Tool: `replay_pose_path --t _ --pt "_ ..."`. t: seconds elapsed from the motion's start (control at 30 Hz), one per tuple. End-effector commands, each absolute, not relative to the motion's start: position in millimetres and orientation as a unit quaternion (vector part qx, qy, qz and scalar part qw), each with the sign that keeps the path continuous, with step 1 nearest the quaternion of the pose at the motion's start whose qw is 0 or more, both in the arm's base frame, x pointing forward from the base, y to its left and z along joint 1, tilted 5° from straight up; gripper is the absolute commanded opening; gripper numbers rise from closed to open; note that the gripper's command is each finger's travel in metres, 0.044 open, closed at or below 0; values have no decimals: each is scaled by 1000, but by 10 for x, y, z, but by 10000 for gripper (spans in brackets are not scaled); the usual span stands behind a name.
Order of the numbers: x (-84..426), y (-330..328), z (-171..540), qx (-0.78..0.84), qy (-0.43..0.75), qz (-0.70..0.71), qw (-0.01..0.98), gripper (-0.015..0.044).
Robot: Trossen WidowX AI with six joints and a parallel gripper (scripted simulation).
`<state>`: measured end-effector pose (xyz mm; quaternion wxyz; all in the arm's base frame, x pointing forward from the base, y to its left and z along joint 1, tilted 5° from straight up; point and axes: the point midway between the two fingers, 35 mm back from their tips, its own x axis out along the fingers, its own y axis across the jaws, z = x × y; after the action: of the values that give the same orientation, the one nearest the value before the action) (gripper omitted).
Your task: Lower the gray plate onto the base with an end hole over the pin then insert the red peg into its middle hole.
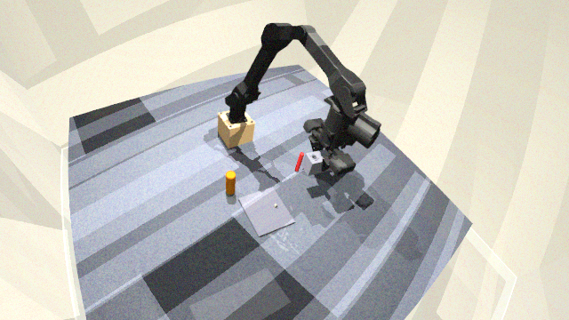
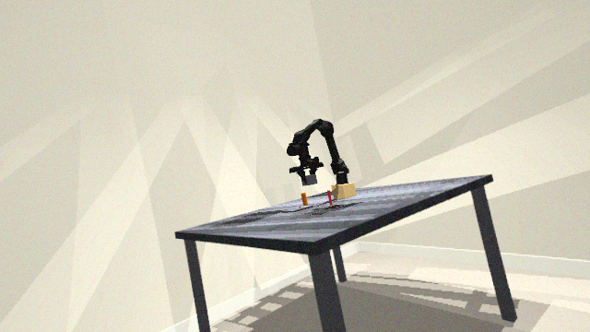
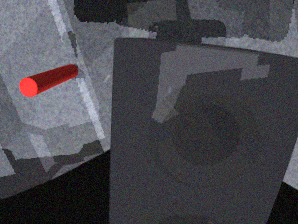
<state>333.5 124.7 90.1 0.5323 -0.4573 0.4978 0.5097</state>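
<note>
My gripper (image 1: 326, 154) (image 2: 308, 173) is shut on the gray plate (image 1: 313, 167) (image 2: 310, 180) (image 3: 137, 155) and holds it in the air, well above the table. The plate is a thick block; one hole shows on its top in the top view, and a round dark hole shows in the wrist view. The flat light-gray base (image 1: 260, 218) lies on the table, with its small pale pin (image 1: 276, 205) bare. The plate is off to the base's upper right in the top view. The red peg (image 1: 300, 162) (image 2: 329, 197) (image 3: 55, 79) stands upright beside the held plate's place in view.
An orange cylinder (image 1: 230, 183) (image 2: 304, 199) stands upright near the base's upper-left corner in the top view. The arm rises from a wooden block (image 1: 237, 136) (image 2: 344, 191) farther back. Dark arm shadows fall across the table.
</note>
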Motion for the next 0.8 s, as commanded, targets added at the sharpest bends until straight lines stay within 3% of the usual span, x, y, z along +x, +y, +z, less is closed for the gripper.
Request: replay_pose_path --t 0.0,0.77 --pt "3373 1140 852 -458 498 508 532 0" --pt "3514 501 456 -472 488 517 521 0"
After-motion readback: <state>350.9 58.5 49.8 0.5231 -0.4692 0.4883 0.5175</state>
